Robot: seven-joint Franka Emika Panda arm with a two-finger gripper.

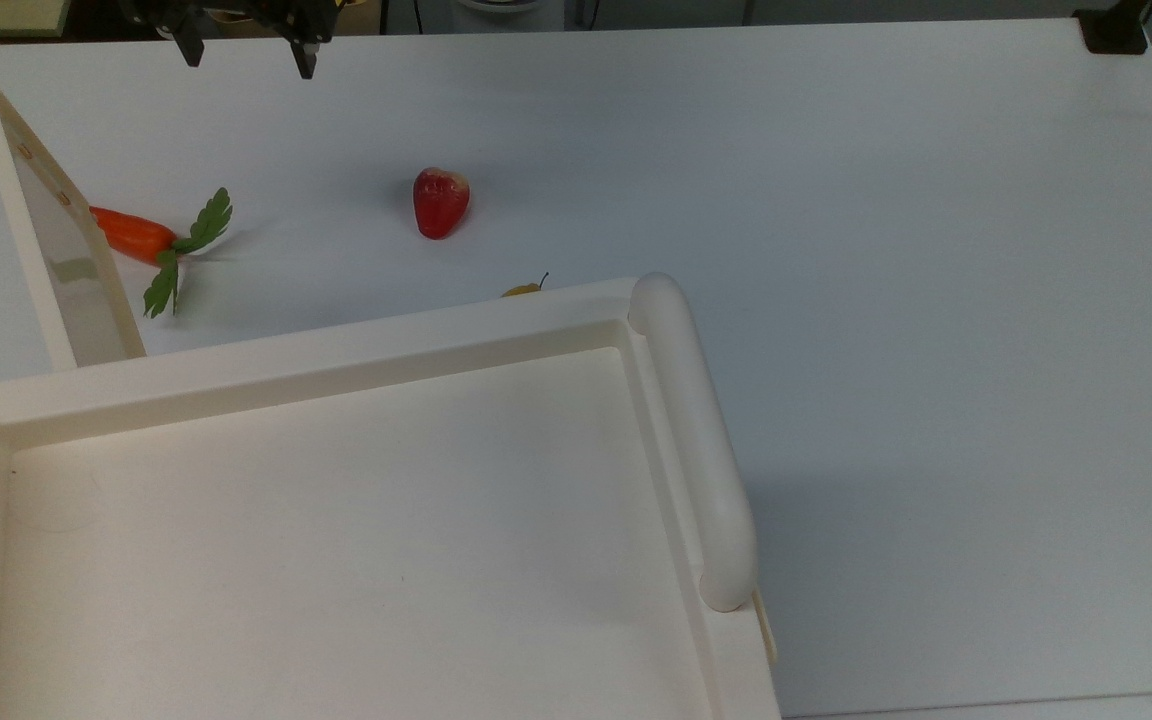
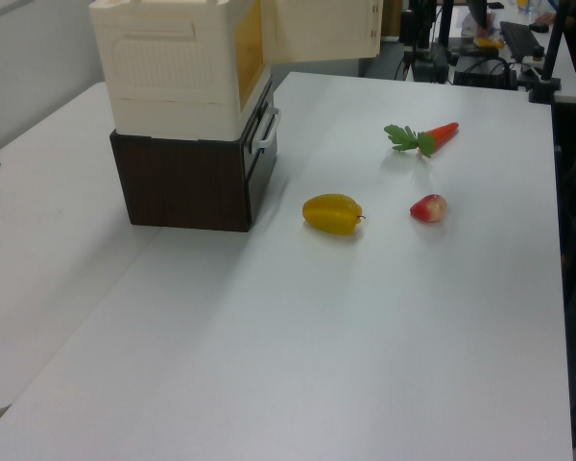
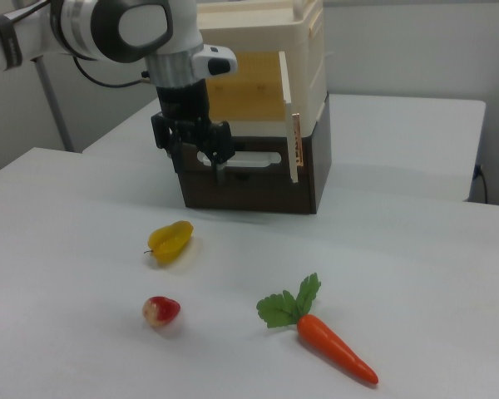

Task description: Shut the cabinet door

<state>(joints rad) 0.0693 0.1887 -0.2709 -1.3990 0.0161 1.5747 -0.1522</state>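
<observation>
The cabinet (image 1: 336, 352) is a large cream unit with a recessed top; it also shows as the cabinet (image 2: 173, 67) and the cabinet (image 3: 309, 37). Its cabinet door (image 1: 54, 228) stands swung wide open at the top view's left, a thin cream panel with small fittings along one edge. The cabinet door (image 2: 322, 29) juts toward the left view's right, and the cabinet door (image 3: 290, 116) shows its broad face there. My gripper (image 1: 246, 52) hangs open and empty above the table near the top view's upper edge, apart from the door. In the right view my gripper (image 3: 198, 163) is in front of the unit.
An orange carrot (image 1: 136, 235) with green leaves lies beside the door. A red fruit (image 1: 440, 202) and a yellow fruit (image 2: 332, 213) lie on the white table (image 1: 886, 250). The cabinet stands on a dark brown drawer unit (image 2: 187, 182).
</observation>
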